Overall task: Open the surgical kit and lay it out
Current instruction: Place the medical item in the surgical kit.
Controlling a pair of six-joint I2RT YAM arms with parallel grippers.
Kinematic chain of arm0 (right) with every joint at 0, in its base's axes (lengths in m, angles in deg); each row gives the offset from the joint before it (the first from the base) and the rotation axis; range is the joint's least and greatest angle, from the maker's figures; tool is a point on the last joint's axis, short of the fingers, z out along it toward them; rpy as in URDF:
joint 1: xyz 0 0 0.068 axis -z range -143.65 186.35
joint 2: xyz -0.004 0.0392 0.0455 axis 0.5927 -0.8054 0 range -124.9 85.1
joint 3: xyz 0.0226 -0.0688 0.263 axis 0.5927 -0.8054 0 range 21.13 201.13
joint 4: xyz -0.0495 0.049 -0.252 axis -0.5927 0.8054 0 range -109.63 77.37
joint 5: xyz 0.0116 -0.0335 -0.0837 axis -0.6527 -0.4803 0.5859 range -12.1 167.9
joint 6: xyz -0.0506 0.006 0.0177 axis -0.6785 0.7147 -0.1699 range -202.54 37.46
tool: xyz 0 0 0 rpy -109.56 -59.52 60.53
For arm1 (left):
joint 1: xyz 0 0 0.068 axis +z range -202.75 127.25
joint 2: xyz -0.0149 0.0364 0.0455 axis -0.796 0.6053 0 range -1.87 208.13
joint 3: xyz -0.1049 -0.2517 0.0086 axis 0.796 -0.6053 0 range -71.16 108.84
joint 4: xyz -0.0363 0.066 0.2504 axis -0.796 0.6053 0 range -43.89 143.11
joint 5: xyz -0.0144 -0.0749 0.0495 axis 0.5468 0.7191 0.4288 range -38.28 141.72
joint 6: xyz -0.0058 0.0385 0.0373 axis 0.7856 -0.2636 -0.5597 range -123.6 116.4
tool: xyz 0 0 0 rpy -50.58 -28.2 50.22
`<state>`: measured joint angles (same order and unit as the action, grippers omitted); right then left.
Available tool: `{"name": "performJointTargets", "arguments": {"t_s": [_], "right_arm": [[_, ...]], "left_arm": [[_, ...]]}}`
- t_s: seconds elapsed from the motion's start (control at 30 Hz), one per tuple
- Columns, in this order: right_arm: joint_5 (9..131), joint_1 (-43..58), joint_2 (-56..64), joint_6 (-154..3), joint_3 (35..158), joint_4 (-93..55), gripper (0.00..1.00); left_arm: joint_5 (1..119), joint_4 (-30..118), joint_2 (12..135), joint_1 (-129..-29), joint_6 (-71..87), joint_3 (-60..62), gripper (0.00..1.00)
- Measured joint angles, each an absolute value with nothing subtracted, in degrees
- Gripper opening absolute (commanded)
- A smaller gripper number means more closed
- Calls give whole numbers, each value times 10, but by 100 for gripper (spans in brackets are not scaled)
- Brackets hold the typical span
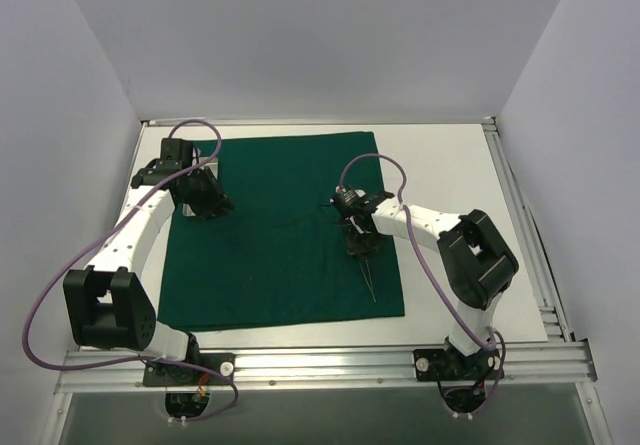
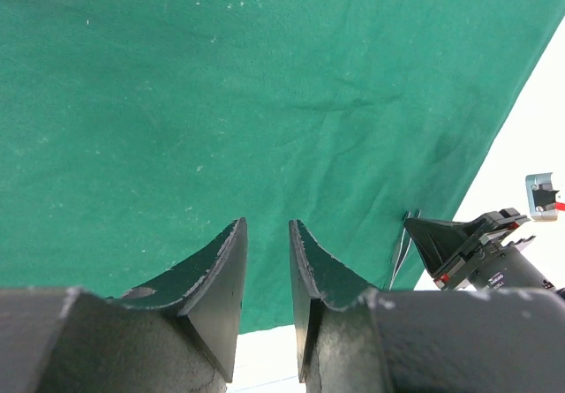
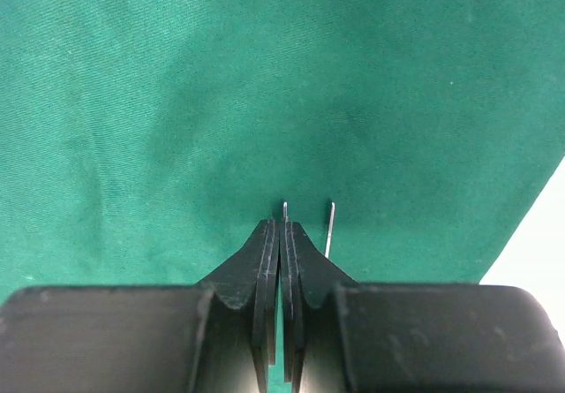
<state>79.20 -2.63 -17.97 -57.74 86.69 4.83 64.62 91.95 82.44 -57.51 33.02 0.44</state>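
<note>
Instrument in right tool near drape edge

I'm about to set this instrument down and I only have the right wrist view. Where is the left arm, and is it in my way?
Observer: Probably not. The left gripper is over the far-left part of the green cloth, well apart from the right gripper and its slim steel instrument.
Operator: Is it carrying anything?
Observer: No, its jaws are open and empty above the cloth.
Operator: And the tray?
Observer: A shiny metal tray sits at the cloth's far-left corner, partly hidden by the left arm.
</note>
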Motion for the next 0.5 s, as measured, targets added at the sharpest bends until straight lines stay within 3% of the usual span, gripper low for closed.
{"name": "performJointTargets", "arguments": {"t_s": [0.5], "right_arm": [[785, -22, -189, -582, 867, 46, 0]], "left_arm": [[651, 919, 834, -575, 330, 5, 34]]}}
